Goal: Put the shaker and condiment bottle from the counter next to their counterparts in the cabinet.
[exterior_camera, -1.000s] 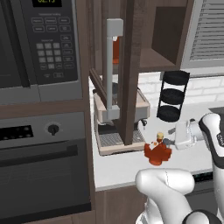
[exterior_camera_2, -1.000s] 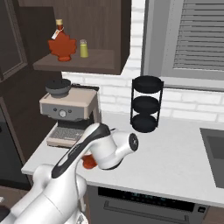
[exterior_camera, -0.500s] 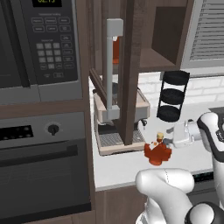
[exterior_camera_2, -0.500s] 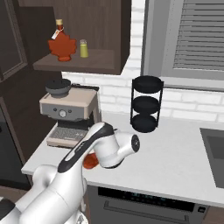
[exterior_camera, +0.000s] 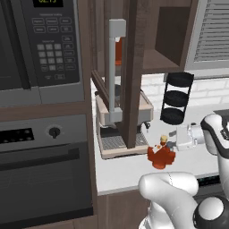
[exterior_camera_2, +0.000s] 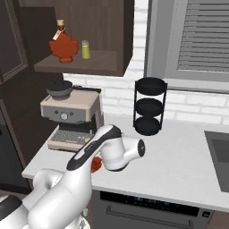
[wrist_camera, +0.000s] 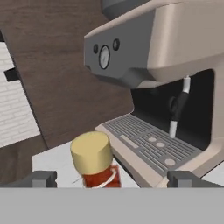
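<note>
Comparing against the frames from a second ago, I see my forearm has slid slightly left in the left base view and the wrist has drawn nearer the condiment bottle; nothing on the counter has shifted. The bottle stands upright on the white surface just in front of the espresso machine, right beside its drip tray.

From the hand view, my gripper has its jaws spread wide, one dark fingertip on each side of the bottle's tan-yellow cap, neither touching it. The cap sits left of centre between the tips, with the red neck just below it. Behind it I see the machine's grated tray and steam wand.

In the right base view, my arm covers most of the bottle; just a red sliver shows at the wrist. Up in the open cabinet, a matching leaf bottle and a small yellow-green shaker stand side by side on the shelf. A black three-tier rack stands against the brick wall.
</note>
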You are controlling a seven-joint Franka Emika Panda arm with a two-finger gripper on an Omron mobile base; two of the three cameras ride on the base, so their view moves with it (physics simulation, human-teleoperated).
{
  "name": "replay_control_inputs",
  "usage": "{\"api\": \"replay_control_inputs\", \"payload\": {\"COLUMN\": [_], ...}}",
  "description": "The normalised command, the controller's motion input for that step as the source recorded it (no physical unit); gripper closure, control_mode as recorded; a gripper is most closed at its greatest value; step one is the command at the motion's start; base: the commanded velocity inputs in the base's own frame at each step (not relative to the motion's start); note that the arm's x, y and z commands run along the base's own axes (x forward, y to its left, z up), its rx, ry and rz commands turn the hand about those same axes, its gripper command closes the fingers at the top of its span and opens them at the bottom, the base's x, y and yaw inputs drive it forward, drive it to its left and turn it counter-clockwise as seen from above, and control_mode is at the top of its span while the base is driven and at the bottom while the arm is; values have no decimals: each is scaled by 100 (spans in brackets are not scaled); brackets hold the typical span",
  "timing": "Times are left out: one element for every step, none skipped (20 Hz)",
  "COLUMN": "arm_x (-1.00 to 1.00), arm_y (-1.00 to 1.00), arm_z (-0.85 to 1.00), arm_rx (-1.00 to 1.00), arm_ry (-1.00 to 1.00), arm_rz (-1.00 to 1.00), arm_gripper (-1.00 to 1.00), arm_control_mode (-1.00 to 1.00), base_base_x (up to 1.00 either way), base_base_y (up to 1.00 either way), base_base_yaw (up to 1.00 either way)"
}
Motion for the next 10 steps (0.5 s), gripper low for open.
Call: {"api": "replay_control_inputs", "payload": {"arm_x": [-4, -1, -2, -1, -2, -5, -4, -4, 0, 0], "arm_y": [0, 1, 0, 13, 16, 19, 23, 24, 25, 24], "arm_z": [0, 0, 0, 0, 0, 0, 0, 0, -1, 0], "arm_rx": [0, 0, 0, 0, 0, 0, 0, 0, 0, 0], "arm_ry": [0, 0, 0, 0, 0, 0, 0, 0, 0, 0], "arm_rz": [0, 0, 0, 0, 0, 0, 0, 0, 0, 0], "arm_gripper": [-100, -100, -100, -100, -100, -100, -100, -100, -100, -100], "arm_control_mode": [-100, -100, -100, -100, -100, -100, -100, -100, -100, -100], "base_base_x": [0, 0, 0, 0, 0, 0, 0, 0, 0, 0], "base_base_y": [0, 0, 0, 0, 0, 0, 0, 0, 0, 0], "base_base_yaw": [0, 0, 0, 0, 0, 0, 0, 0, 0, 0]}}
